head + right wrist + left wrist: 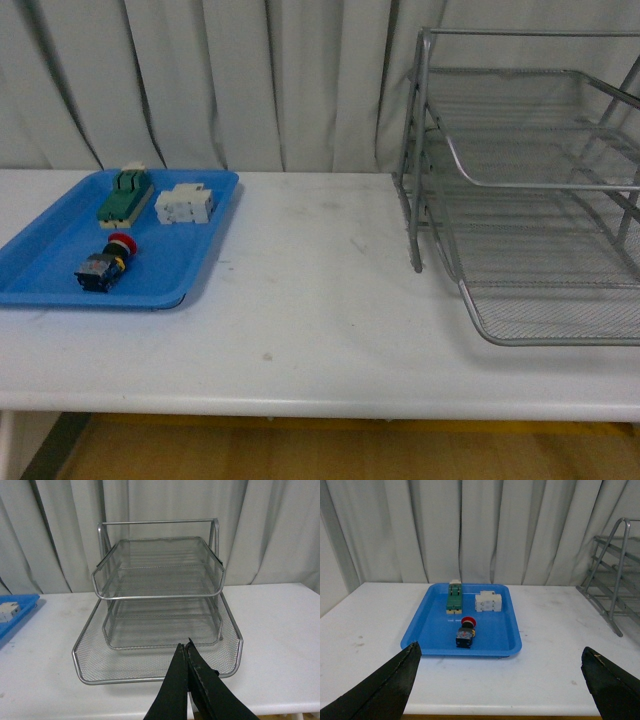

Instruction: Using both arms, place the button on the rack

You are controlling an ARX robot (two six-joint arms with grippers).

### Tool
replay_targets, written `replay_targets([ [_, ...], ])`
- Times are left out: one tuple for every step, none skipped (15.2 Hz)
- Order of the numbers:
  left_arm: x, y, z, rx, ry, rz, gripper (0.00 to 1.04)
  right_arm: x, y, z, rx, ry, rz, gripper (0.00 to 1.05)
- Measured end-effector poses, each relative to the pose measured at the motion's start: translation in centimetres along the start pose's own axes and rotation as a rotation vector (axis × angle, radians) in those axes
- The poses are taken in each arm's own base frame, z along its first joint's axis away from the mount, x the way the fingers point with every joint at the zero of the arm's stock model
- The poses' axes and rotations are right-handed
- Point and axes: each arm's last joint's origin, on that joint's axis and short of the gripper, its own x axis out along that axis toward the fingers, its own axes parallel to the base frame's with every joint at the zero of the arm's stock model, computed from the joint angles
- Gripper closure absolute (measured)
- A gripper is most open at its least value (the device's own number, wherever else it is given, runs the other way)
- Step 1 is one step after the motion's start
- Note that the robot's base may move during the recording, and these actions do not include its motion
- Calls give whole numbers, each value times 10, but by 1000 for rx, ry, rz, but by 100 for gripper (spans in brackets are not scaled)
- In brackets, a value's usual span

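a white table [320, 330] carries everything. on its right side stands the silver wire rack [530, 190], three mesh shelves stepped one above another, bare as far as the views show. on the left side, well apart from the rack, lies a flat blue tray [50, 255]. the left gripper [500, 652] hangs over the near table edge facing the tray, jaws spread wide, holding nothing. the right gripper [184, 646] faces the front of the rack, jaws pressed together, also holding nothing. in the tray a green block [125, 195] and a white block [185, 205] sit side by side at the far end. nearer the robot lies the button [105, 265], on its side, red cap toward the green block, apart from both.

the task looks not yet begun. the button is small and lying down, so a pinch on the round cap could squirt it out; the blocky body seems the safer hold. a nudge could slide the tray. the pass between grippers is the likeliest drop point, and the right gripper must open first. a tilted release on the mesh could let the button roll.
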Motion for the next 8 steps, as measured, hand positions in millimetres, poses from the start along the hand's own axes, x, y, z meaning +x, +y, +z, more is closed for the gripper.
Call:
replay_targets([
  [0, 0, 0, 0, 0, 0, 7, -1, 0, 0, 0, -1, 0, 103],
  [0, 0, 0, 0, 0, 0, 7, -2, 0, 0, 0, 0, 0, 103],
  [0, 0, 0, 0, 0, 0, 7, -3, 0, 0, 0, 2, 0, 103],
  [0, 0, 0, 0, 0, 0, 7, -4, 0, 0, 0, 0, 0, 103],
  [0, 0, 0, 0, 0, 0, 7, -5, 0, 0, 0, -1, 0, 103],
  [0, 0, 0, 0, 0, 0, 7, -6, 0, -1, 0, 2, 0, 103],
  [0, 0, 0, 0, 0, 0, 7, -10, 0, -5, 0, 42, -1, 103],
  [0, 0, 0, 0, 0, 1, 7, -16, 0, -4, 0, 14, 3, 103],
])
